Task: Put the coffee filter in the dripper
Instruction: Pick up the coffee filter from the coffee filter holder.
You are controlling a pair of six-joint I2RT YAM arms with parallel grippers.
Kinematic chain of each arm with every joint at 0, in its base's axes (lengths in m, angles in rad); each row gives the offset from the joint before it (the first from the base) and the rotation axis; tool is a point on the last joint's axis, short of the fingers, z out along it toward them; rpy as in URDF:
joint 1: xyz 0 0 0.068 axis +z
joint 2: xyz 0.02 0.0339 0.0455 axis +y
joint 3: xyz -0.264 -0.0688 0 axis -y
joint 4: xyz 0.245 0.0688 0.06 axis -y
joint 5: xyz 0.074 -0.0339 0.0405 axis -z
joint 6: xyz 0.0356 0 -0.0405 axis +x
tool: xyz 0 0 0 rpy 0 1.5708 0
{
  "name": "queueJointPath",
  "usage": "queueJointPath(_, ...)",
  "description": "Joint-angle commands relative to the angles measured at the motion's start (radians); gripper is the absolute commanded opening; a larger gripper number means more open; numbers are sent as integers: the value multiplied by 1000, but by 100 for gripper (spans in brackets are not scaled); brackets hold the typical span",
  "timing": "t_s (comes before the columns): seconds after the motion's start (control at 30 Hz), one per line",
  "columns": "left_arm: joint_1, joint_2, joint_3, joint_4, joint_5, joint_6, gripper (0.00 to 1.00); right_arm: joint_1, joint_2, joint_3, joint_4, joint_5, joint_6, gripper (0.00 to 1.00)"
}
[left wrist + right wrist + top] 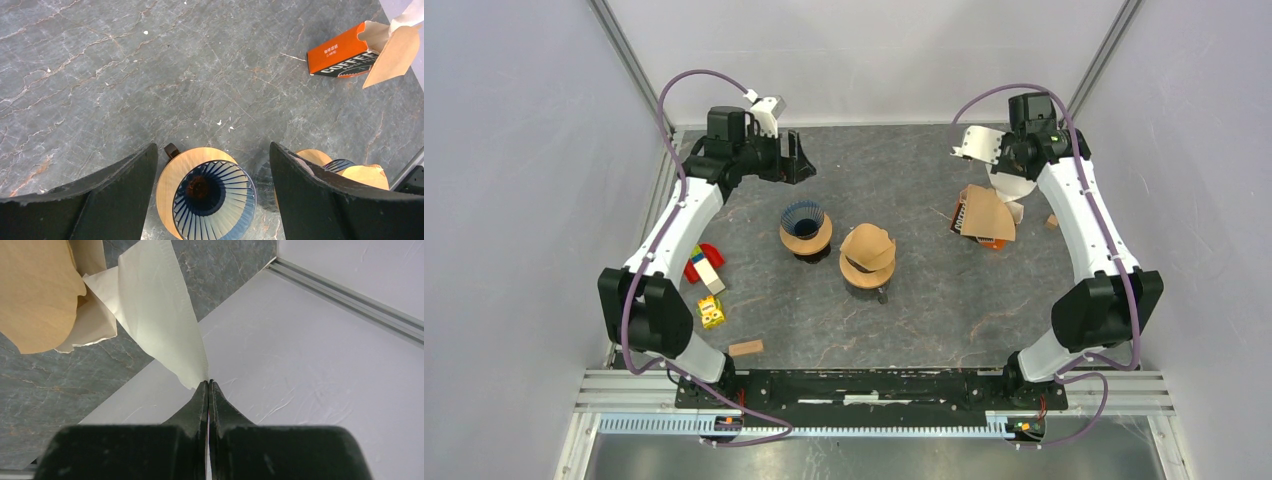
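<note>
While your right gripper [208,382] hangs at the far right of the table [944,320], its fingers are pressed together on one edge of the white coffee filter [160,305]. The filter hangs from them over the orange filter box [340,52] and its brown open flap. You have the left gripper [212,147] at the far left, fingers spread wide and holding nothing. From its wrist camera, the blue ribbed dripper [215,200] on its wooden base shows between them. Just right of it and nearer you stands a second dripper [867,255] topped in tan. Filter and blue dripper are well apart
</note>
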Motion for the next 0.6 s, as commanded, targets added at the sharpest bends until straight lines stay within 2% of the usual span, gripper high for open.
queueJointPath(0.0, -7, 2, 43, 29, 7, -13, 88, -2, 10, 56, 36, 3, -9, 0)
queueJointPath(0.2, -9, -4, 47, 28, 7, -6, 88, -2, 38, 147, -68, -127, 20, 0)
queueJointPath(0.57, -10, -2, 45, 26, 9, -5, 88, -2, -26, 42, -49, -145, 83, 0)
